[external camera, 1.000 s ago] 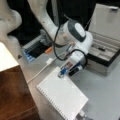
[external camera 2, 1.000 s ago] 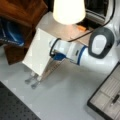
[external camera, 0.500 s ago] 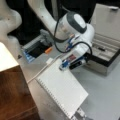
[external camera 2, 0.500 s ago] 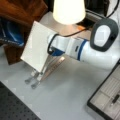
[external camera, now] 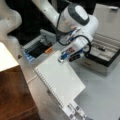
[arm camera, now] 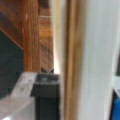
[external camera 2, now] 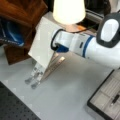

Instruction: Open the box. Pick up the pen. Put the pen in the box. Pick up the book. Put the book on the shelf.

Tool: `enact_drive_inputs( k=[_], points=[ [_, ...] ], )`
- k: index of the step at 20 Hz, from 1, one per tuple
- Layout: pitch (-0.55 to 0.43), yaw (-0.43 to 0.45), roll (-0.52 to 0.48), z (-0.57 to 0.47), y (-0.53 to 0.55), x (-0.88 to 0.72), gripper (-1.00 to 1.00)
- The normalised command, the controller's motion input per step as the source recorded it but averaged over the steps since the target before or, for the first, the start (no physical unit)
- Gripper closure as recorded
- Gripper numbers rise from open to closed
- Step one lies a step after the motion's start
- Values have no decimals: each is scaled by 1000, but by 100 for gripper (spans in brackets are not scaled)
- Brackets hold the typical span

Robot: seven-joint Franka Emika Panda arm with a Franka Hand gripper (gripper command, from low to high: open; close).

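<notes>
Book [external camera: 61, 78] lifted clear of the table, tilted, spiral edge toward the lower left of the frame in a front view; seen again in a front view [external camera 2: 43, 41] as a white sheet slanting across the upper left centre. Gripper [external camera: 61, 58] clamped on the book's upper edge, at centre frame, just under the white wrist; in a front view [external camera 2: 55, 51] at the book's right edge, left of the thick white-and-blue arm. In the wrist view, book [arm camera: 87, 60] filling the right half as a pale upright band, one dark finger [arm camera: 47, 85] pressed against it at lower centre, brown wood behind at upper left.

Shelf [external camera: 15, 90] at the lower left in a front view, reddish-brown with a pale cream top board at mid left; in a front view [external camera 2: 20, 15] at the upper left, right behind the raised book.

Box [external camera: 105, 57] standing open at the right edge in a front view, lid up toward the upper right, beige lining showing; corner of it [external camera 2: 105, 100] at the lower right in a front view. Pen [external camera: 101, 48] lying in a compartment of the lining; also visible as a dark slim shape [external camera 2: 115, 98] in the tray at the far lower right.

Small orange object [external camera: 48, 50] on the table, upper left of the book. Lit lamp shade [external camera 2: 68, 11] at top centre in a front view.
</notes>
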Motion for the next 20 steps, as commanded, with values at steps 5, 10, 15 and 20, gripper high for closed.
enact_drive_inputs(
  k=[5, 10, 15, 20],
  points=[
    [109, -358, 94, 555, 166, -34, 100],
    [94, -263, 60, 293, 71, -94, 100],
    [85, -277, 70, 258, 48, -214, 100],
    [90, -250, 81, 297, 58, -229, 100]
  ],
)
